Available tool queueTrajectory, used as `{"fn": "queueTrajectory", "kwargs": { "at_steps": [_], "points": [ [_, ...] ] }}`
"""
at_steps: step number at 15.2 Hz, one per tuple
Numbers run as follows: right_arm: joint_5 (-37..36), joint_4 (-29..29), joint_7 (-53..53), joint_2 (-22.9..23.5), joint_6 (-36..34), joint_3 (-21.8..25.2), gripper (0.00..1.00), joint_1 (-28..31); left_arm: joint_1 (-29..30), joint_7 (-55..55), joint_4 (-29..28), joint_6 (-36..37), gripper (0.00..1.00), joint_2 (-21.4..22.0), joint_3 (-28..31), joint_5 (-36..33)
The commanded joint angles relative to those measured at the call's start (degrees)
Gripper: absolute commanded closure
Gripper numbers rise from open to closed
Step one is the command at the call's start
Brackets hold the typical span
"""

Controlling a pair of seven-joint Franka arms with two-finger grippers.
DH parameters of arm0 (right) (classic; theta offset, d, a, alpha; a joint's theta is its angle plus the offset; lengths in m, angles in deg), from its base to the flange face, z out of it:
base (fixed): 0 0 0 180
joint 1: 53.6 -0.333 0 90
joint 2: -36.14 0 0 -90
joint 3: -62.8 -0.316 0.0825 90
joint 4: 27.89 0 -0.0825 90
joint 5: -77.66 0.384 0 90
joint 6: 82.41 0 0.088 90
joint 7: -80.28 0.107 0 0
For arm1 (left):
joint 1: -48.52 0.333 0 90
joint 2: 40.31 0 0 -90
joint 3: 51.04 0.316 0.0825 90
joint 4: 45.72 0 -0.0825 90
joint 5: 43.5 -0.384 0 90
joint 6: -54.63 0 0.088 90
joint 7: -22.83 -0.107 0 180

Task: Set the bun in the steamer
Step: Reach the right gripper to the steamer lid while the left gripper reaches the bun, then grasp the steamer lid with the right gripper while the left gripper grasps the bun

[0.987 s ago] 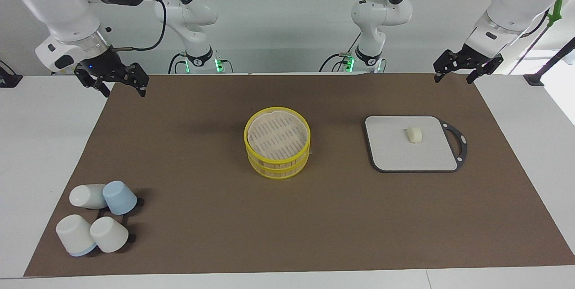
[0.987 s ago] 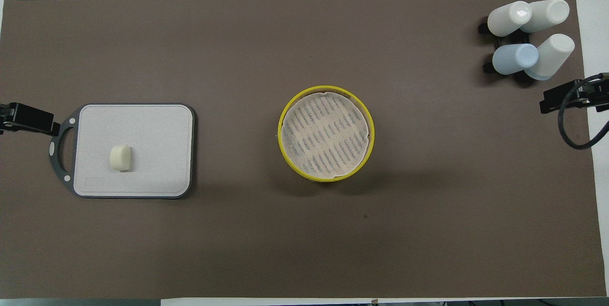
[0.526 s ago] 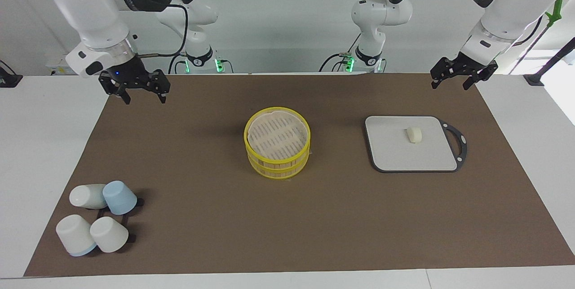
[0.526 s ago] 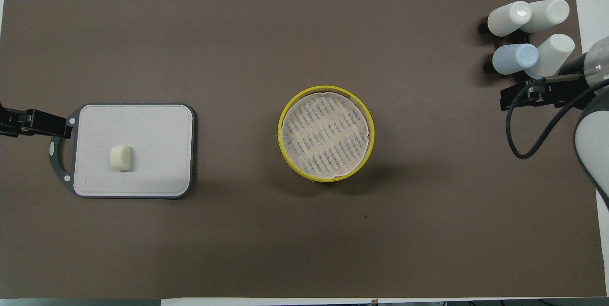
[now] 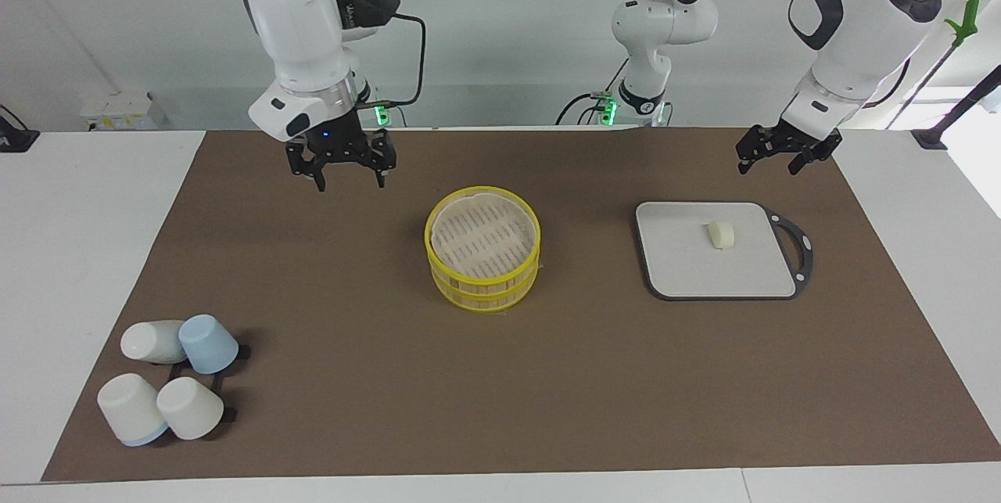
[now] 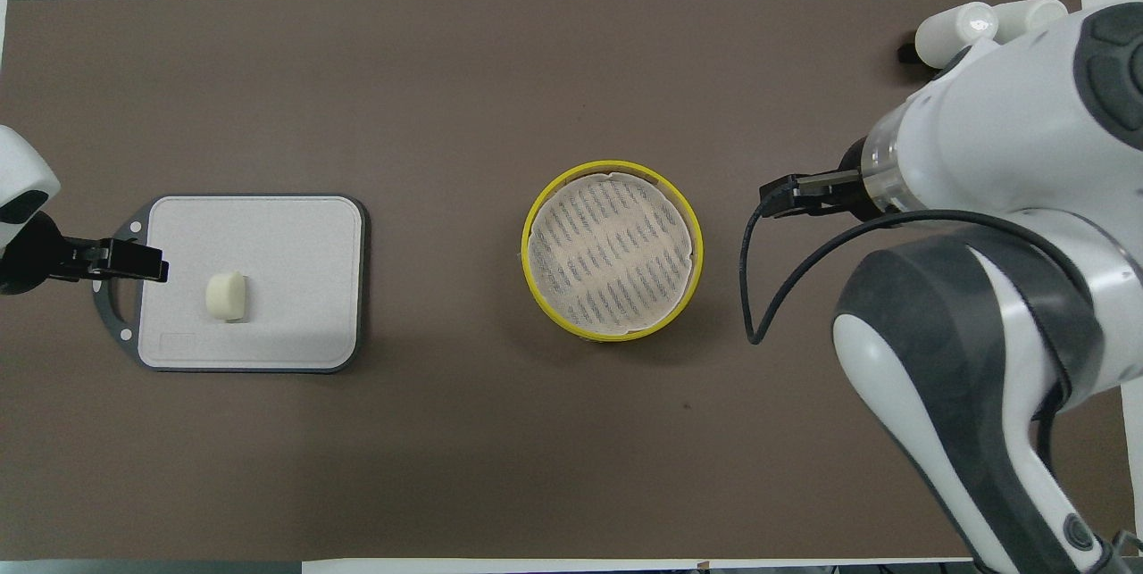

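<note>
The bun (image 5: 721, 235) (image 6: 226, 296), a small cream lump, lies on the grey board (image 5: 704, 272) (image 6: 286, 244) toward the left arm's end of the table. At mid-table the yellow-rimmed bamboo steamer (image 5: 482, 284) (image 6: 697, 250) stands uncovered, a pale liner on its slatted floor and nothing else inside. My left gripper (image 5: 770, 167) (image 6: 147, 263) hangs open and empty over the board's handle end, short of the bun. The right gripper (image 5: 350, 184) (image 6: 786, 199) is open, empty and raised over the mat beside the steamer.
Several white and blue cups (image 5: 168, 378) (image 6: 960, 25) lie on a black rack at the right arm's end, farther from the robots; the right arm hides some of them from above. Brown mat (image 5: 626, 378) covers the table.
The right arm has swung in from its end of the table to beside the steamer. The left gripper has crept toward the board's handle. Bun, steamer and cups have not moved.
</note>
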Motion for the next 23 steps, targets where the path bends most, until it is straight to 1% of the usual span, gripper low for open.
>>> {"fn": "queueTrajectory", "kwargs": {
  "at_steps": [1, 4, 6, 9, 11, 14, 16, 17, 19, 21, 23],
  "points": [
    [1.2, 0.4, 4.8, 1.1, 1.5, 0.3, 0.00, -2.5, 0.8, -0.8, -6.0, -5.5, 0.00, 1.6, -0.3, 0.5],
    [1.3, -1.6, 10.7, 3.2, 1.0, 0.3, 0.00, -7.9, 0.8, -0.8, -10.1, -10.8, 0.00, 1.0, -0.3, 0.5],
    [1.4, -6.8, 14.6, 7.6, 0.4, 0.3, 0.00, -11.4, 0.8, -0.8, -13.2, -14.7, 0.00, 0.7, -0.2, 0.5],
    [3.0, -13.6, 18.2, 13.7, -0.7, 0.3, 0.00, -14.5, 0.8, -1.2, -16.2, -18.8, 0.00, 0.0, -0.3, 0.5],
    [3.6, -15.2, 21.7, 16.6, 0.3, 0.4, 0.00, -17.5, 0.7, -3.9, -17.0, -21.4, 0.00, -1.8, -0.3, 0.5],
    [3.5, -18.6, 22.7, 20.3, 0.8, 0.3, 0.00, -18.2, 0.8, -6.2, -18.3, -24.1, 0.00, -3.4, -0.3, 0.5],
    [2.9, -21.4, 26.6, 24.2, 1.0, 0.7, 0.00, -21.3, 0.8, -6.6, -19.2, -26.7, 0.00, -4.5, -0.3, 0.5],
    [2.5, -22.4, 28.1, 25.9, 1.2, 0.8, 0.00, -21.8, 0.8, -6.6, -19.7, -27.8, 0.00, -5.1, -0.3, 0.5],
    [2.3, -23.4, 29.0, 27.4, 2.1, 0.9, 0.00, -21.8, 1.7, -7.0, -19.9, -29.5, 0.00, -5.5, -0.3, 0.5],
    [2.2, -23.4, 29.1, 27.6, 3.1, 0.9, 0.00, -21.8, 2.9, -9.4, -20.0, -31.4, 0.00, -7.0, -0.3, 0.5],
    [2.1, -23.3, 29.6, 27.8, 4.1, 0.8, 0.00, -21.9, 3.3, -9.5, -21.4, -33.8, 0.00, -7.2, -0.3, 0.6]
  ]
}}
